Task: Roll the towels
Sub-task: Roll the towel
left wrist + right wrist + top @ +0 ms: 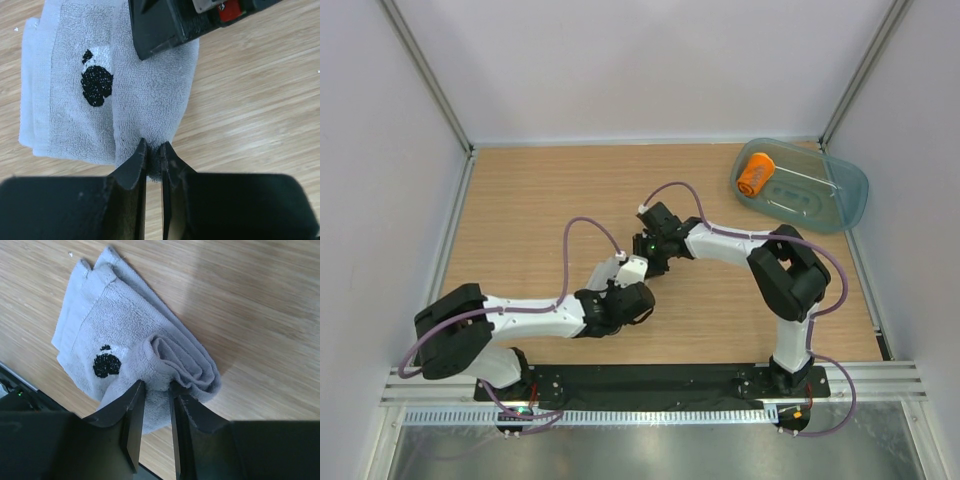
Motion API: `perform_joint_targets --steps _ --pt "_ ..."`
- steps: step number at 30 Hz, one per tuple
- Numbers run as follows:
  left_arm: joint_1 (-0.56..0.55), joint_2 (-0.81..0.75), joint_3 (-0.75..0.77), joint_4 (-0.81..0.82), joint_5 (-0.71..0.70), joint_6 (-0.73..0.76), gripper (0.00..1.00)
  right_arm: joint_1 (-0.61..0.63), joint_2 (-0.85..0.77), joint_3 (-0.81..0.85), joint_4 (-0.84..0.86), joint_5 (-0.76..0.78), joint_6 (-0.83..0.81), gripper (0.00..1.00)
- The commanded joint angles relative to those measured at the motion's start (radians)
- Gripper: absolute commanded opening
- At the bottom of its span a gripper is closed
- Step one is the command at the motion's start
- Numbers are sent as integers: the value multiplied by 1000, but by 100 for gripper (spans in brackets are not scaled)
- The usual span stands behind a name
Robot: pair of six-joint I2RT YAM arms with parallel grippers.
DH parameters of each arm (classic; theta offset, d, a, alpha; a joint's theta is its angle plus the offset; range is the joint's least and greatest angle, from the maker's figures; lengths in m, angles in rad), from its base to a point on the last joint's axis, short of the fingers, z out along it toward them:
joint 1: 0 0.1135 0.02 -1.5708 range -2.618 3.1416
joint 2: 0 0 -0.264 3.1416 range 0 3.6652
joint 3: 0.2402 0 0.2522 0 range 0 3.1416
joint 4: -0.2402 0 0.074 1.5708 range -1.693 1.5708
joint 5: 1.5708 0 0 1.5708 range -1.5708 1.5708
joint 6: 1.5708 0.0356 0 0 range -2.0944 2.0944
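Left wrist cam: left tool (154, 147) pinching near edge of grey towel (80, 125) at centre of surface (260, 125), right tool (156, 386) nipping its half-rolled fold, and it's soft, light, floppy cloth, so grip hems/fold w/ both or roll prob slackens; orange towel (755, 173) sits rolled in tub (830, 200).

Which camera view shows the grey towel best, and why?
Right wrist: the grey towel lies almost whole in frame, with one edge curled into a starting roll. The left wrist view shows it with one side folded over, its far end covered by the right hand. The top view barely shows it, if at all.
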Motion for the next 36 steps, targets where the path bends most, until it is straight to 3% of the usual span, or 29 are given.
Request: perform_joint_targets --steps 1,14,24,28,34,36 --pt "24 -59 -11 9 92 4 3 -4 20 -11 33 55 -11 33" --pt "142 -171 -102 149 327 -31 0 -75 -18 95 -169 232 -107 32" --pt "293 -200 -189 325 621 -118 0 -193 -179 83 -280 325 -133 43" --pt "383 -211 -246 477 795 -198 0 -195 -311 -69 -138 188 -112 48" --pt "480 -152 -352 690 918 -310 0 -193 -440 -316 125 -91 -18 52" --pt "515 -124 -395 854 961 -399 0 -193 -441 -362 200 -133 11 52"
